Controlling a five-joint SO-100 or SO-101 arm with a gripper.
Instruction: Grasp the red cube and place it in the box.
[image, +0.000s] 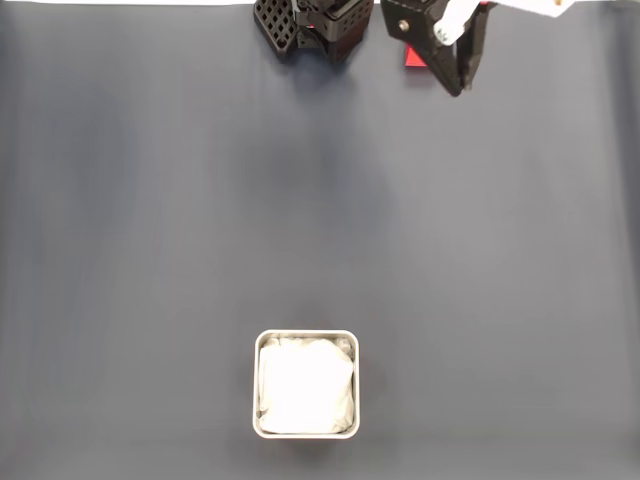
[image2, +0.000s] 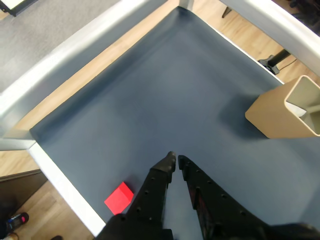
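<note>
Dark blue-grey matting covers the surface (image: 200, 200). Fingers (image2: 174, 160) are clenched with tips nearly touching, grasping nothing. In the wrist view the red cube (image2: 119, 198) lies left of and behind the tips; the box (image: 306, 385) sits well apart.

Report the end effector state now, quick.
End effector: closed, tips nearly touching, holding nothing; the red cube lies apart from it on the mat.

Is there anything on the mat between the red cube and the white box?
No. In the fixed view, only bare dark mat lies between the red cube and the box.
</note>
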